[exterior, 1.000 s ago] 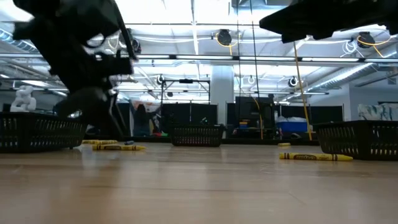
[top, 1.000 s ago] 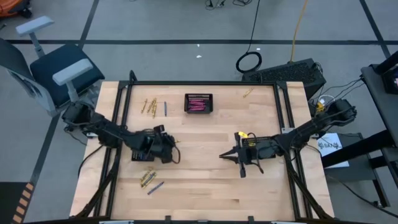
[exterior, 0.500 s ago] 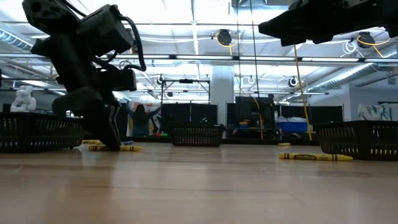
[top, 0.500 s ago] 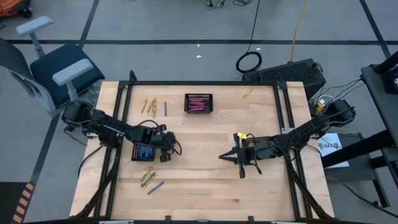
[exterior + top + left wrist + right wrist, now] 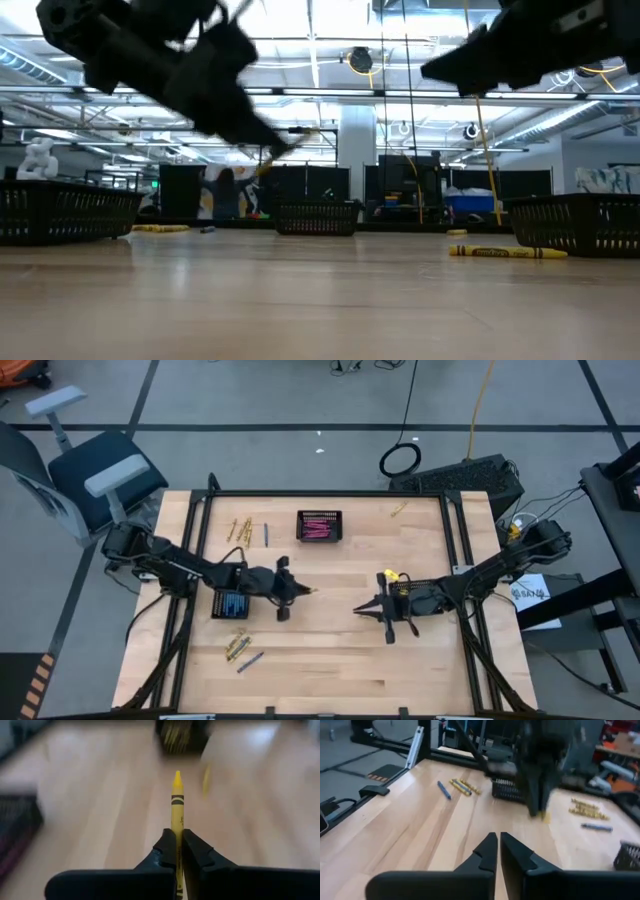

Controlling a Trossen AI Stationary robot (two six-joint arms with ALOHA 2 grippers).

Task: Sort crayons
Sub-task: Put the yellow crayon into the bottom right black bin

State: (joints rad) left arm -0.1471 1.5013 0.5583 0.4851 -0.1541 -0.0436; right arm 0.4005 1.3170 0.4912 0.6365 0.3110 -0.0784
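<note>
In the middle of the table, my left gripper (image 5: 297, 592) is shut on a yellow crayon (image 5: 177, 802) and holds it off the wood; the crayon sticks out ahead of the fingers toward the table's right. My right gripper (image 5: 358, 610) hovers shut and bare a little to its right, and shows in its own wrist view (image 5: 498, 845). Loose crayons lie flat on the table. Yellow ones (image 5: 240, 530) and a blue one (image 5: 266, 534) are at the far left. A yellow pair (image 5: 236, 647) and two blue ones (image 5: 250, 660) are near the front. My left gripper pinches the yellow crayon's rear part (image 5: 177, 829) between its two fingertips. The crayon runs along the fingers, its pointed tip (image 5: 177, 774) well ahead of them. The fingers come from the table's left, slanting slightly down. The crayon is lifted clear of the table.
A black basket with pink crayons (image 5: 319, 526) stands at the far middle. One with blue crayons (image 5: 230, 603) sits under my left arm, and one with yellow crayons (image 5: 398, 588) by my right arm. A lone yellow crayon (image 5: 398, 510) lies far right. Bare wood stretches along the near edge.
My left gripper has taken a yellow crayon from the table beside the blue basket. It has risen, tipped partway up from pointing down, and swung toward the table's right. The crayon is now lifted clear and points right.
</note>
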